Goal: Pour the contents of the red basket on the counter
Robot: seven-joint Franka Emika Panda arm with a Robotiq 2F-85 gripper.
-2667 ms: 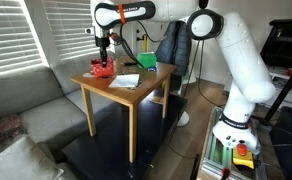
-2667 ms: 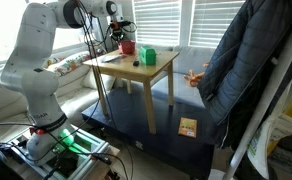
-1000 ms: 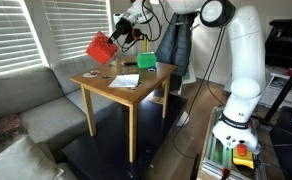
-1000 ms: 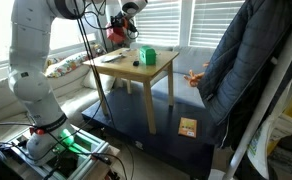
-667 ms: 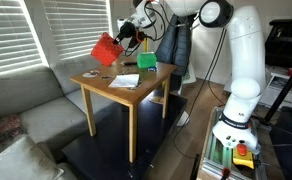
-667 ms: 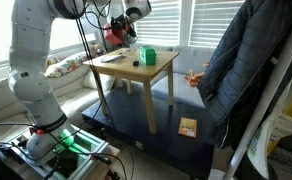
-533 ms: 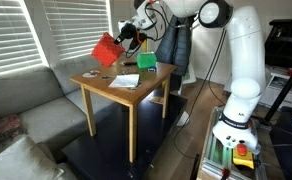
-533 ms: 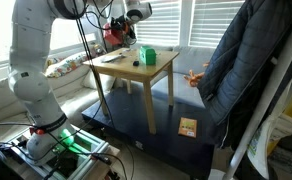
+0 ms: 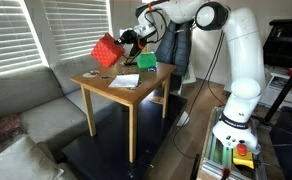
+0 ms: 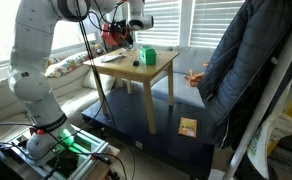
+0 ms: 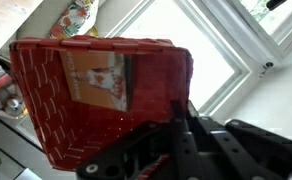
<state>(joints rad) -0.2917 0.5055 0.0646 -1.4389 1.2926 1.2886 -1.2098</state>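
Note:
My gripper [image 9: 124, 41] is shut on the red basket [image 9: 107, 50] and holds it tilted in the air above the far left part of the counter [image 9: 126, 85]. The basket also shows in an exterior view [image 10: 112, 34], raised above the counter [image 10: 146, 64]. In the wrist view the red basket [image 11: 86, 90] fills the frame, with a printed card lying inside it, and my gripper [image 11: 176, 130] clamps its edge. A small object [image 9: 90, 73] lies on the counter below the basket.
A green box [image 9: 147, 62] stands at the counter's far side, also seen in an exterior view [image 10: 145, 56]. A paper sheet [image 9: 125, 80] and a small dark object [image 10: 136, 63] lie on the counter. A sofa [image 9: 26, 110] is beside it. A jacket [image 10: 241, 70] hangs close by.
The arm lifted the basket off the counter, tipped it over, and has since shifted it slightly toward the counter's middle. An object now lies on the counter below it.

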